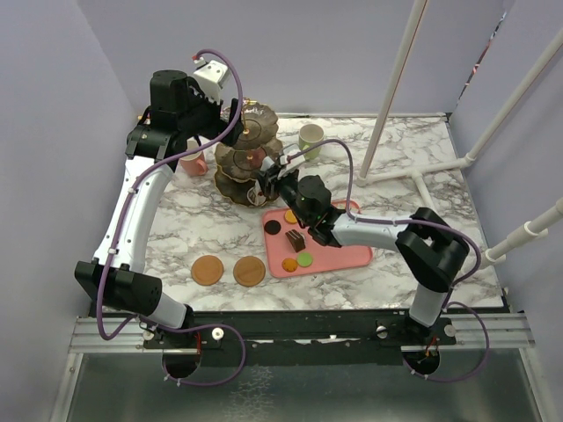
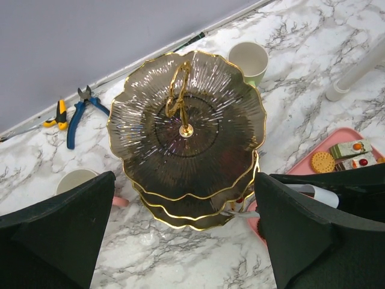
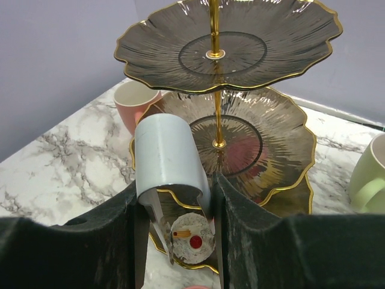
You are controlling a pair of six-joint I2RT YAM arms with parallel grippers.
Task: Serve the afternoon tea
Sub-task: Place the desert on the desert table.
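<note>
Right tool (image 3: 178, 253) clenched on tongs (image 3: 165, 153), which pinch a small pastry (image 3: 191, 239) at the near edge of the stand's (image 3: 264, 144) lowest tier, far centre of surface (image 1: 176, 229). Pastry looks light, stiff, likely slippery; nip across its sides. Left tool (image 2: 185, 198) released, above stand.

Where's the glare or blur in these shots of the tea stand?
Left wrist view: streaky glare across the stand, left fingers featureless black; right wrist view: pink reflection on the middle tier, right fingers soft-edged; top view: evenly lit, soft shadows.
</note>
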